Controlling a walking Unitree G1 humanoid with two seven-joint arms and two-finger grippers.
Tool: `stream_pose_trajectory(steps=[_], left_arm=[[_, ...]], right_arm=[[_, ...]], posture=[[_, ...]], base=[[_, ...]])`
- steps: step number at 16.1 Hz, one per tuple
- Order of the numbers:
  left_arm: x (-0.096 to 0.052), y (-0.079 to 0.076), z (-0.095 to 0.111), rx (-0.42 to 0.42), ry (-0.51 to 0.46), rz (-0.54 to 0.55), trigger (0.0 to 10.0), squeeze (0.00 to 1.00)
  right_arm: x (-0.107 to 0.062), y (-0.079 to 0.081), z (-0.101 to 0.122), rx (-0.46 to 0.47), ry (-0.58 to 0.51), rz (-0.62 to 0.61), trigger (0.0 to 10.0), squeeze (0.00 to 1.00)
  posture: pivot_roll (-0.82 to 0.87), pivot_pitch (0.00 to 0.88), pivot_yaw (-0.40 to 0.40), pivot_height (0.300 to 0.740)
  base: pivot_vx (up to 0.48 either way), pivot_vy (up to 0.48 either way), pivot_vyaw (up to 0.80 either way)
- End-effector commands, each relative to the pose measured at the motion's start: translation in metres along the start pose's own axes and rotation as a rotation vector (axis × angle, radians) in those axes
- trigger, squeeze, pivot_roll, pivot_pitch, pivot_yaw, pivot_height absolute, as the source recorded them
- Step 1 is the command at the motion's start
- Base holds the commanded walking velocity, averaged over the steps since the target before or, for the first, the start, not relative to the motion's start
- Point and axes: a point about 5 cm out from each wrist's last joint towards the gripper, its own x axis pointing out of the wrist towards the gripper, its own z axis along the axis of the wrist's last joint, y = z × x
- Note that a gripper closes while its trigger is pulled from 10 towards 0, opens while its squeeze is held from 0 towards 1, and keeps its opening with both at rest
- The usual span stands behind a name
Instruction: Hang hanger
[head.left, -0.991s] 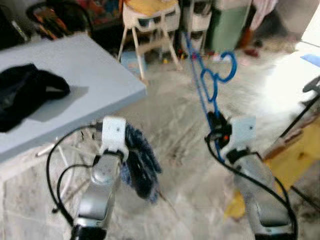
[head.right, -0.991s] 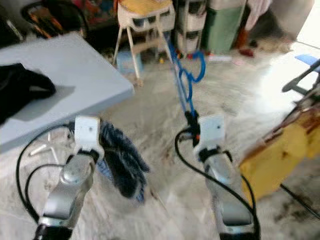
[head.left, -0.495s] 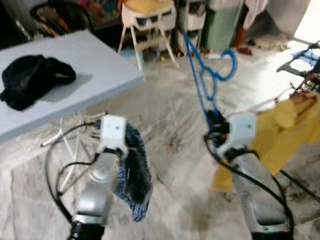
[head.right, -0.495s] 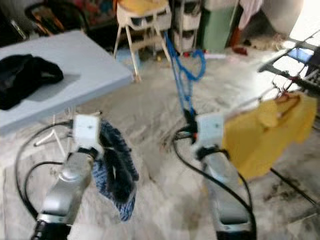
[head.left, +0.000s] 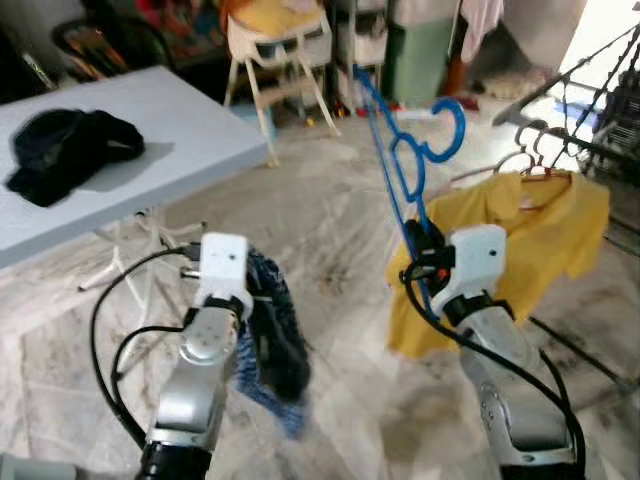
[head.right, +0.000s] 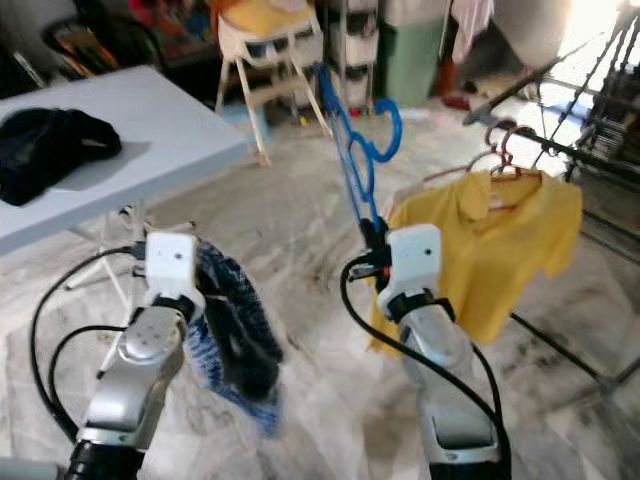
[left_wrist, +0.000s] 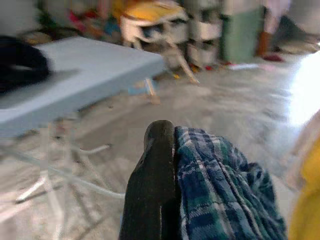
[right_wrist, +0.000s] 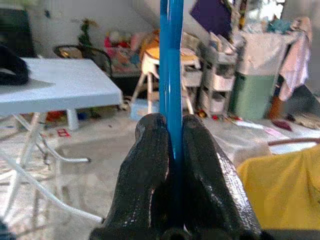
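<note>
On the marble floor before us stand, largest first, one grey table (head.left: 150, 130) at the left bearing one black garment (head.left: 62, 150), one drying rack (head.left: 590, 110) at the right, and one yellow shirt (head.left: 510, 250) hung from it on its own hanger. We see one blue hanger (head.left: 405, 165) rising upright from the right gripper (right_wrist: 170, 145), whose two fingers (right_wrist: 147, 165) are closed tight on its lower stem; its hook stands just left of the yellow shirt. The left gripper (left_wrist: 167, 150) pinches one blue plaid cloth (head.right: 225, 330), which droops beside the left arm.
</note>
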Motion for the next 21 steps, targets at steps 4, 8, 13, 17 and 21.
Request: stream_pose_trajectory(steps=[4,8,13,17,21], left_arm=[[0.017,0.034,0.004,0.135,-0.007,0.122,10.0,0.0],[0.034,0.071,0.015,0.179,-0.011,0.218,10.0,0.0],[0.041,0.081,0.01,0.223,0.036,0.222,10.0,0.0],[0.043,0.081,0.0,0.258,0.059,0.243,10.0,0.0],[0.034,0.06,-0.016,0.006,0.071,0.072,10.0,0.0]], right_arm=[[-0.001,-0.01,0.003,-0.034,0.047,0.062,10.0,0.0],[-0.001,-0.018,0.005,-0.039,0.06,0.178,10.0,0.0],[-0.021,-0.032,0.006,-0.029,0.176,0.404,10.0,0.0],[-0.046,-0.051,-0.002,-0.048,0.346,0.598,10.0,0.0],[-0.059,-0.042,-0.016,-0.011,0.442,0.716,10.0,0.0]], posture=[[-0.13,0.053,0.048,0.74],[-0.13,0.053,0.049,0.74],[-0.14,0.061,0.05,0.74],[-0.15,0.061,0.053,0.74],[-0.13,0.059,0.057,0.74]], base=[[0.0,0.0,0.0],[0.0,0.0,0.0],[0.0,0.0,0.0],[0.0,0.0,0.0],[0.0,0.0,0.0]])
